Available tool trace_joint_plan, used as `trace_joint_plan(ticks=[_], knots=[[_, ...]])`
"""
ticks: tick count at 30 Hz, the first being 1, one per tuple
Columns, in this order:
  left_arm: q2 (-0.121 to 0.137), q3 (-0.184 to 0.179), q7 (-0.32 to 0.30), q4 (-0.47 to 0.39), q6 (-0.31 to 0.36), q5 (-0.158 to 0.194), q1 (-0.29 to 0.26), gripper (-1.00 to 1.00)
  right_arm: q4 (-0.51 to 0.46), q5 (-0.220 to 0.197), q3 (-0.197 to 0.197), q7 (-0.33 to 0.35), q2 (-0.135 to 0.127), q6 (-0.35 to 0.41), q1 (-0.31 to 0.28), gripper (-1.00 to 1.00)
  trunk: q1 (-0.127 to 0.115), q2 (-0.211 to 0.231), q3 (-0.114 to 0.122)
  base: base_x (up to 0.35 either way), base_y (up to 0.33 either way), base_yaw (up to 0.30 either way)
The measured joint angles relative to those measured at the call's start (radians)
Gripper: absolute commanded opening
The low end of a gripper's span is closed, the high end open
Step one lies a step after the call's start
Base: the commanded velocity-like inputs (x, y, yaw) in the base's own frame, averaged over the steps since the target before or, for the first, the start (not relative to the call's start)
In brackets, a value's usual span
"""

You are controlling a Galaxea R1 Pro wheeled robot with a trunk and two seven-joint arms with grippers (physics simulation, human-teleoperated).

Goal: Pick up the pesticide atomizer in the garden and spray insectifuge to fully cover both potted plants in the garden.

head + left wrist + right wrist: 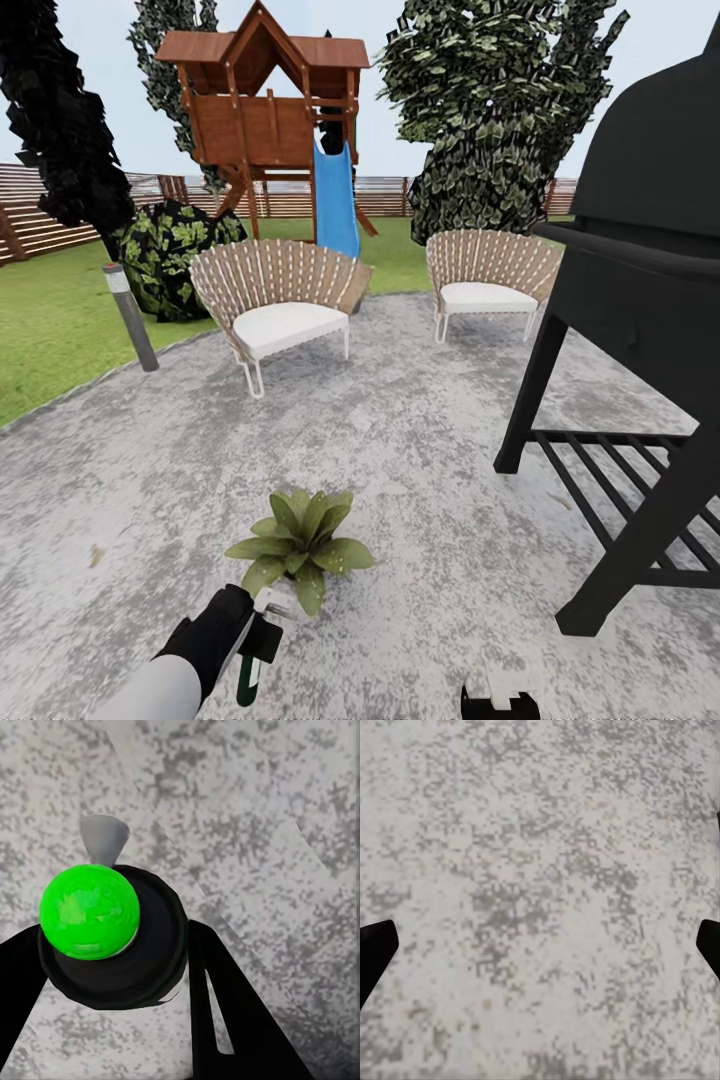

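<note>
Grey stone patio [420, 450], between woven chairs and black grill [640, 300]: the left tool [262, 625] grips the pesticide atomizer [112, 937] just beside a potted plant [300, 540]; the right tool [497, 695] hangs open. Spraying well likely means aiming the nozzle squarely over the leaves, sweeping across.

On the patio [420, 450], a potted plant [300, 545] sits just ahead of the left gripper [262, 622], which holds the pesticide atomizer [250, 672]. Two chairs [275, 305] stand behind it, the grill [640, 300] to its right, the playhouse [270, 110] on the lawn [50, 330] beyond.
</note>
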Motion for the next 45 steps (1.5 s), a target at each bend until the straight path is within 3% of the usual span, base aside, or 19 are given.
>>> trace_joint_plan(ticks=[5, 9, 13, 15, 19, 30, 45], knots=[[-0.002, -0.001, -0.001, 0.003, 0.001, 0.003, 0.001, -1.0, 0.001, 0.0, 0.0, 0.0, 0.0, 0.0, 0.0, 1.0, 0.0, 0.0, -0.001, 0.0, 0.0, 0.0], [-0.032, -0.003, -0.002, 0.011, 0.001, 0.003, 0.002, -1.0, 0.0, 0.0, 0.0, 0.0, 0.0, 0.0, 0.0, 1.0, 0.0, 0.0, -0.001, 0.0, 0.0, 0.0], [-0.037, -0.004, -0.002, 0.006, 0.001, -0.004, 0.003, -1.0, 0.0, 0.0, 0.0, 0.0, 0.0, 0.0, 0.0, 1.0, 0.0, 0.0, -0.001, 0.0, 0.0, 0.0], [-0.035, -0.004, -0.001, 0.002, 0.001, -0.006, 0.003, -1.0, 0.0, 0.0, 0.0, 0.0, 0.0, 0.0, 0.0, 1.0, 0.0, 0.0, -0.001, 0.0, 0.0, 0.0], [0.024, 0.003, 0.0, 0.0, 0.0, -0.009, 0.005, -1.0, 0.0, 0.0, 0.0, 0.0, 0.0, 0.0, 0.0, 1.0, 0.0, 0.0, 0.0, 0.0, 0.0, -0.144], [0.02, 0.005, 0.0, -0.001, 0.001, -0.005, 0.006, -1.0, 0.0, 0.0, 0.0, 0.0, 0.0, 0.0, 0.0, 1.0, 0.034, -0.063, -0.03, 0.0, 0.0, -0.027], [0.02, 0.006, 0.026, 0.001, -0.008, 0.002, 0.006, -1.0, 0.001, 0.003, 0.0, 0.002, -0.002, 0.0, 0.0, 1.0, 0.034, -0.063, -0.035, 0.0, 0.0, 0.004]])
